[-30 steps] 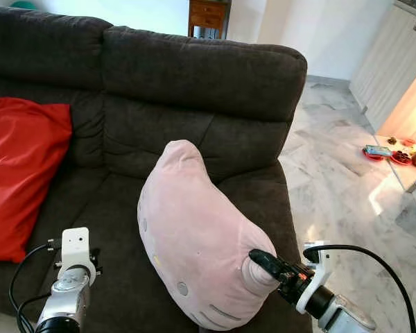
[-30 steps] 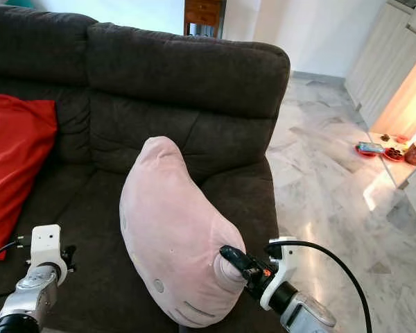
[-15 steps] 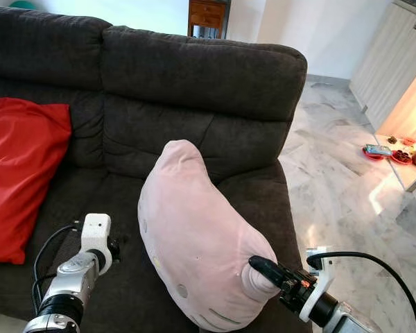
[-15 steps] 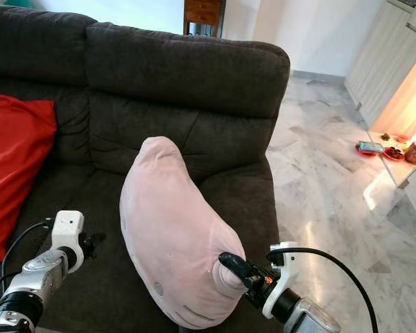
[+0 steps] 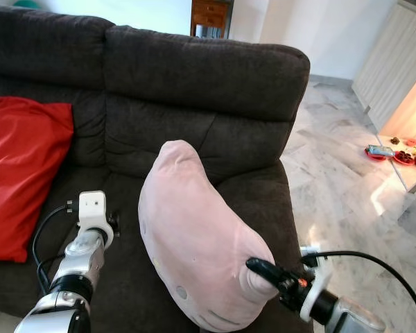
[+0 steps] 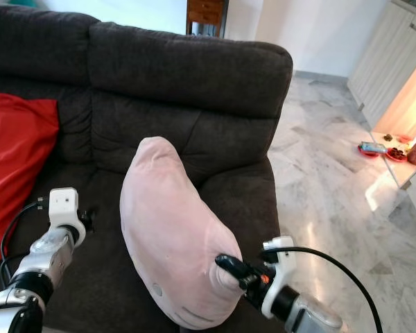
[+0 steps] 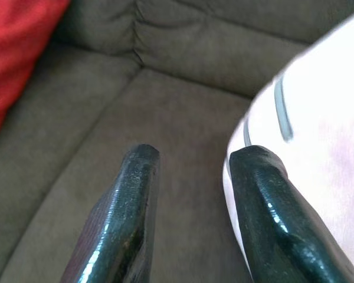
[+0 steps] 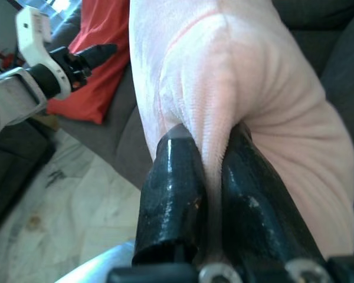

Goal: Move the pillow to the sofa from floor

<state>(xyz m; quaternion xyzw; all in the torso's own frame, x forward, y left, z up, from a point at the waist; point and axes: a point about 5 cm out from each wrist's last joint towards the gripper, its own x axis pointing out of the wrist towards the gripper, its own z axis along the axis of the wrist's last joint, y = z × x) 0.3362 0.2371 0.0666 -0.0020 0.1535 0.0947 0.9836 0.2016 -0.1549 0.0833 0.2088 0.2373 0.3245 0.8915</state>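
Observation:
A pale pink plush pillow (image 5: 194, 243) with a cartoon face stands tilted on the dark grey sofa (image 5: 194, 83), its top against the backrest. My right gripper (image 5: 260, 268) is shut on a fold of the pillow (image 8: 224, 106) at its lower right corner. My left gripper (image 7: 192, 156) hovers open over the seat just left of the pillow, with nothing between its fingers (image 7: 135, 177). The left arm's wrist (image 5: 91, 211) shows over the seat cushion.
A red cushion (image 5: 21, 166) leans on the sofa's left part. Marble floor (image 5: 347, 194) runs to the right of the sofa. A low ledge with small dishes (image 5: 392, 152) sits at the far right. A wooden cabinet (image 5: 209, 15) stands behind the sofa.
My left arm has moved forward over the seat toward the pillow's left side. The right gripper has stayed at about the same height, still holding the pillow's corner.

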